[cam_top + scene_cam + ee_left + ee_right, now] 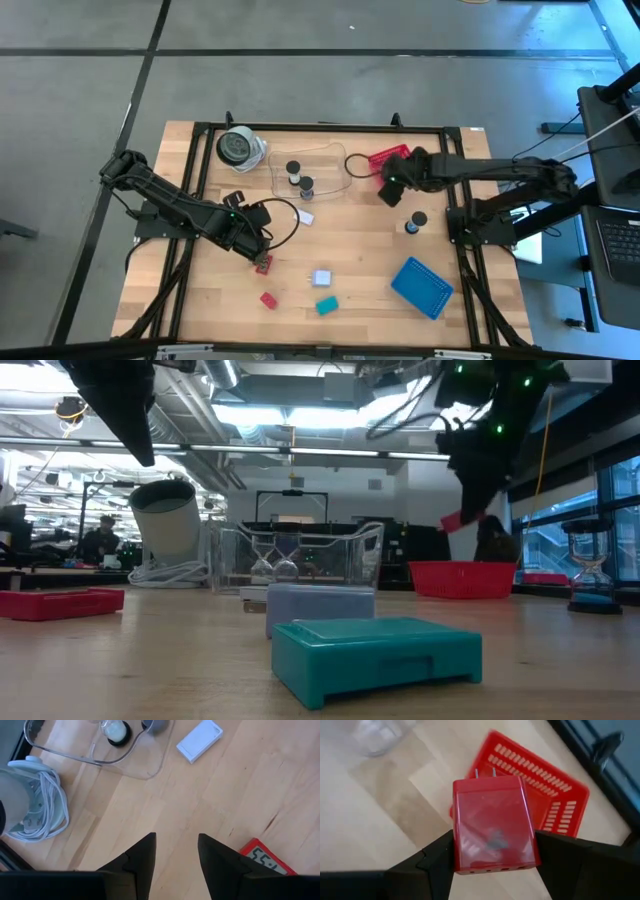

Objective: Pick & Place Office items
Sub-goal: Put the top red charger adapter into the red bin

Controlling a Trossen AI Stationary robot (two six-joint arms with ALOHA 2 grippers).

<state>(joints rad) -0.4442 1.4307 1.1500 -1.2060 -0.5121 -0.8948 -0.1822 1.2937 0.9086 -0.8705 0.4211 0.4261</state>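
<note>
Now | right tool [492, 852] grips red charger [492, 822] | prongs toward basket [555, 795]

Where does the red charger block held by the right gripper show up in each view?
High view: hidden under the right gripper, beside the red basket.
Low view: red charger block hanging right of centre, above the basket.
Left wrist view: not in it.
Right wrist view: centre, basket behind.
Shared landmark: the basket.

Grey floor [80, 90], ceiling strip lights [290, 415], windows [610, 500] behind wooden table [360, 255].
</note>
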